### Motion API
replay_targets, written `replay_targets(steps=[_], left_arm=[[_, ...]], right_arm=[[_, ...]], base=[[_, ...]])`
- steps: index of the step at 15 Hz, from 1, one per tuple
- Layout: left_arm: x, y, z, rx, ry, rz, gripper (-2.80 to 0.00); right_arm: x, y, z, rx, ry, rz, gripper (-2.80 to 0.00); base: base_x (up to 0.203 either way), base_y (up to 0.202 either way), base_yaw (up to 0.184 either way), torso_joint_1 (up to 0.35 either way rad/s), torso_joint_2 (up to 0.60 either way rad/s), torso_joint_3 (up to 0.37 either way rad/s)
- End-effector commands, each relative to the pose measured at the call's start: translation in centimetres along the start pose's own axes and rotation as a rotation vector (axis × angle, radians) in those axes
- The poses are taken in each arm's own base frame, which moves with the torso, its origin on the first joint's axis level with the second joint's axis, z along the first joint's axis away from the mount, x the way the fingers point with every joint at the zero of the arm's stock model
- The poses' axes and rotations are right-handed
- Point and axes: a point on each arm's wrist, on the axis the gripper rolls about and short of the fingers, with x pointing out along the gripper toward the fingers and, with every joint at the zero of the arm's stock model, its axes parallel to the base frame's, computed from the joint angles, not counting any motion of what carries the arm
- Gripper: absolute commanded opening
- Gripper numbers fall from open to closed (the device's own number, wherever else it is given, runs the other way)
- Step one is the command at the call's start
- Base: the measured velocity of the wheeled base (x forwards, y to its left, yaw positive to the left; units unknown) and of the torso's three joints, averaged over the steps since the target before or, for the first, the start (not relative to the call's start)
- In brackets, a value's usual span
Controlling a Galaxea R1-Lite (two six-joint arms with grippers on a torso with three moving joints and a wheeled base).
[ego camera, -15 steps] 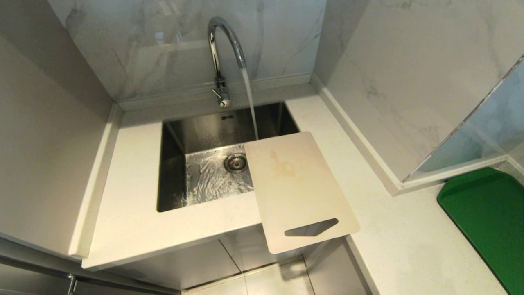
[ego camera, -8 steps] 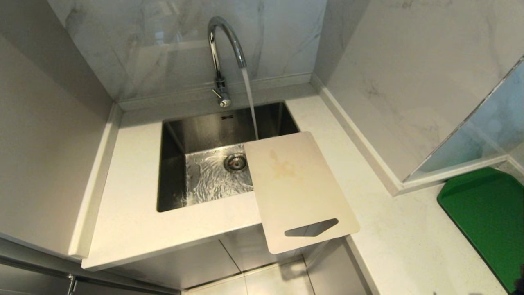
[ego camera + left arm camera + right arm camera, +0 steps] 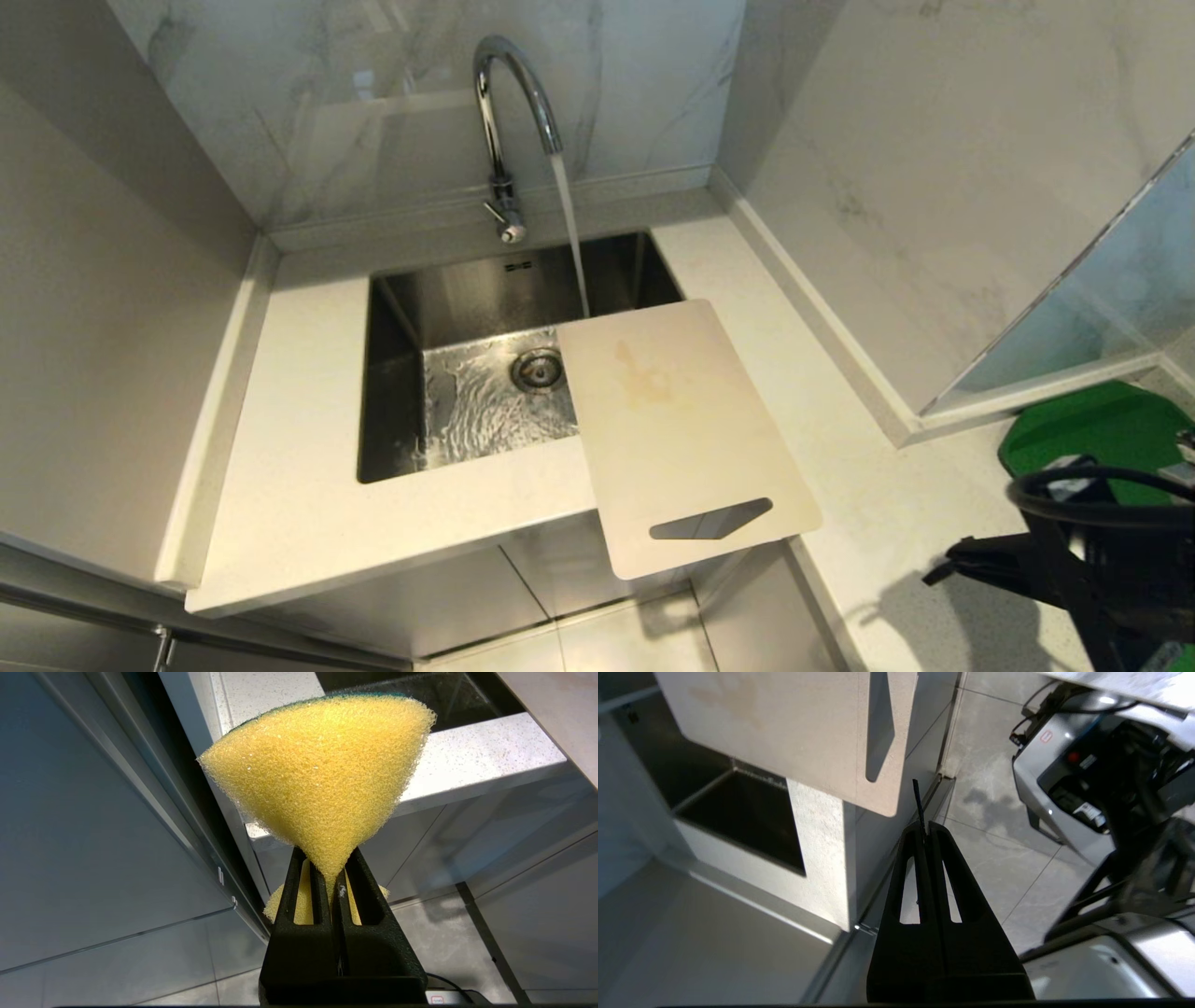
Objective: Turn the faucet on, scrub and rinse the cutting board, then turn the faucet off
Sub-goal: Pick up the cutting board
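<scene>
The faucet (image 3: 512, 112) was glossy chromed metal. The sink (image 3: 401, 392) looked like brushed steel, wet and shining at the bottom. The board (image 3: 681, 439) was matt, smooth, plastic-looking, just ahead of the right gripper (image 3: 924, 828), itself matt black plastic. The tabletop (image 3: 299, 485) was speckled, stone-like, faintly glossy. The left gripper (image 3: 332, 870) pinched a coarse, porous yellow sponge (image 3: 322, 770).

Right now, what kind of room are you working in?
Most likely a kitchen corner: a steel sink set in a pale stone counter, the faucet running, the cutting board lying half over the basin.
</scene>
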Motion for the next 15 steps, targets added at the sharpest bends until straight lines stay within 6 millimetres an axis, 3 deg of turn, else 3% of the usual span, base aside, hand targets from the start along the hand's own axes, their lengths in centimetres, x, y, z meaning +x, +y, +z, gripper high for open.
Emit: replay_targets(steps=[1,8,9,15], left_arm=[[0.0,0.0,0.0,0.0,0.003,0.0,-2.8],[0.0,0.0,0.0,0.0,0.003,0.0,-2.8],[0.0,0.0,0.0,0.0,0.003,0.0,-2.8],[0.0,0.0,0.0,0.0,0.003,0.0,-2.8]], right_arm=[[4.8,1.3,-1.0,0.044,0.018,-0.113,-2.8],[9.3,2.4,-2.2,0.106,0.044,-0.146,-2.8],[10.0,2.3,-2.5,0.1,0.053,-0.168,0.0],[13.2,2.6,-3.6,0.072,0.078,-0.209,0.0]], base=[[0.0,0.0,0.0,0.0,0.0,0.0],[0.0,0.0,0.0,0.0,0.0,0.0],[0.0,0.0,0.0,0.0,0.0,0.0],[0.0,0.0,0.0,0.0,0.0,0.0]])
